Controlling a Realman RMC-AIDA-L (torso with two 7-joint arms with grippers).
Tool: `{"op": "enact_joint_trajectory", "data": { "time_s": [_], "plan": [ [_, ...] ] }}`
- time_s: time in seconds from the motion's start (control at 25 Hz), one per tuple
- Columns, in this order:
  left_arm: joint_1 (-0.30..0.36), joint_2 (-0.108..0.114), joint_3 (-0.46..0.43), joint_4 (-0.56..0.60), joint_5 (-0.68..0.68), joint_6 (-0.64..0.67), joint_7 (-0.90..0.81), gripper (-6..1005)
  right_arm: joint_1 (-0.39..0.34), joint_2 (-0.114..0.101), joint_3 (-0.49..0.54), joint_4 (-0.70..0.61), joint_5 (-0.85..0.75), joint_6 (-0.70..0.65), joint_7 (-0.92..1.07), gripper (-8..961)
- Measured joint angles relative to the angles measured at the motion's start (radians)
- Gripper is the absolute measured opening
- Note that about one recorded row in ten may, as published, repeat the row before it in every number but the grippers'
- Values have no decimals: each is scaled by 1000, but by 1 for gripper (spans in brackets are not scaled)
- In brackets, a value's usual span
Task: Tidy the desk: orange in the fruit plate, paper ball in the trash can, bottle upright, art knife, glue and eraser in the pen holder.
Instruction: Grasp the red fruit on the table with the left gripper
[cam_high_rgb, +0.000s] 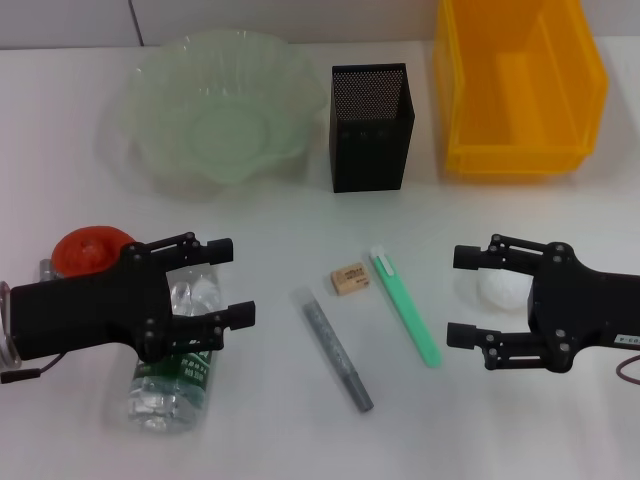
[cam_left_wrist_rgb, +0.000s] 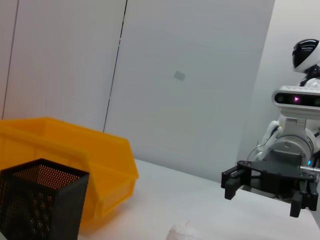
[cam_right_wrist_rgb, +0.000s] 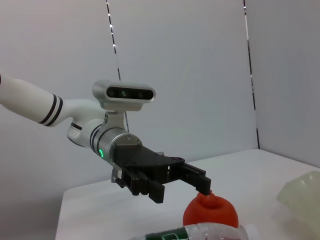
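Observation:
A clear plastic bottle (cam_high_rgb: 165, 395) with a green label lies on its side at the near left. My open left gripper (cam_high_rgb: 235, 282) hovers over it, with the orange (cam_high_rgb: 88, 250) just behind. The eraser (cam_high_rgb: 348, 278), green art knife (cam_high_rgb: 405, 305) and grey glue stick (cam_high_rgb: 332, 350) lie mid-table. The white paper ball (cam_high_rgb: 498, 290) sits on the table below my open right gripper (cam_high_rgb: 458, 296). The right wrist view shows the left gripper (cam_right_wrist_rgb: 170, 182), orange (cam_right_wrist_rgb: 210, 214) and bottle (cam_right_wrist_rgb: 200, 234). The left wrist view shows the right gripper (cam_left_wrist_rgb: 262, 195) and paper ball (cam_left_wrist_rgb: 182, 231).
At the back stand a translucent green fruit plate (cam_high_rgb: 215, 130), a black mesh pen holder (cam_high_rgb: 368, 140) and a yellow bin (cam_high_rgb: 520, 150). The bin (cam_left_wrist_rgb: 75, 150) and pen holder (cam_left_wrist_rgb: 40, 200) also show in the left wrist view. The table is white.

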Motion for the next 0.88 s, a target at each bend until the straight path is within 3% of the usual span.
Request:
{"op": "enact_joint_trajectory", "data": {
  "time_s": [0.48,0.56,0.6,0.64,0.8,0.88],
  "plan": [
    [7,-8,-12,34,-7,-9,22,796,1,2,0,7,4,23,0,824],
    [23,-11,-59,44,-7,-6,49,797,1,2,0,7,4,23,0,824],
    [45,-19,-143,45,-7,-14,93,797,1,2,1,7,4,23,0,824],
    [45,-19,-143,45,-7,-14,93,797,1,2,1,7,4,23,0,824],
    [112,-44,-318,34,1,-85,153,796,-3,2,8,7,4,24,-1,825],
    [118,-44,-319,29,4,-110,153,783,-3,2,9,7,4,24,-1,825]
  ]
}}
